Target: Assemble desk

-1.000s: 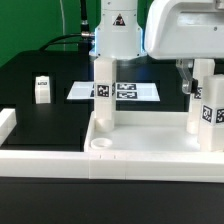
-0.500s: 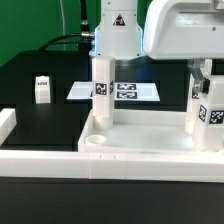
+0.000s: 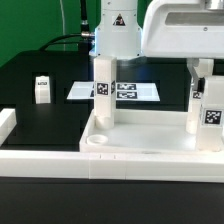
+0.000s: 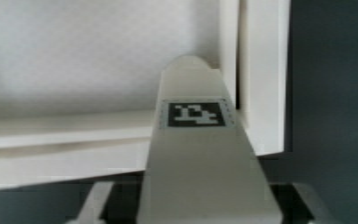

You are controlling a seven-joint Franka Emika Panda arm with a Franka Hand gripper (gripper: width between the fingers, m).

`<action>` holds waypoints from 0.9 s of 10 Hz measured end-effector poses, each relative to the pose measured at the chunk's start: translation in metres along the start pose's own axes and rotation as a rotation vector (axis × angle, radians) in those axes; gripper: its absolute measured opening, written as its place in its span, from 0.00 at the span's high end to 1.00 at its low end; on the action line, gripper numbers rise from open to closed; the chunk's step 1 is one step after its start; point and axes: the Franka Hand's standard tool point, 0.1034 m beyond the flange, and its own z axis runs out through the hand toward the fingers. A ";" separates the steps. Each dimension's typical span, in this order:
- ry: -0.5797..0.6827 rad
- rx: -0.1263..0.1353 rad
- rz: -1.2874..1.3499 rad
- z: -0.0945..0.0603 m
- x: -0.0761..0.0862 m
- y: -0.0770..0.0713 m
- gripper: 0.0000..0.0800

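The white tabletop [image 3: 140, 150] lies rim up at the front. One leg [image 3: 103, 95] stands upright in it at the exterior view's left, and another [image 3: 191, 112] at the right rear. My gripper [image 3: 203, 72] is shut on a third tagged leg [image 3: 212, 115], which stands upright at the tabletop's right front. In the wrist view this leg [image 4: 202, 150] fills the space between my dark fingers [image 4: 114, 205], gripper [image 4: 202, 208], with the tabletop's rim [image 4: 256, 80] behind it. A fourth leg [image 3: 42, 90] lies loose on the black table at the left.
The marker board [image 3: 130, 92] lies flat behind the tabletop, by the arm's base [image 3: 118, 35]. A low white border rail [image 3: 8, 125] runs along the left front of the black table.
The held leg's tag has shifted slightly to the left and faces the camera more squarely. My gripper has turned with it. Other legs are still.
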 end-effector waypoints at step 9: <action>-0.018 -0.003 0.845 0.001 -0.003 -0.002 0.64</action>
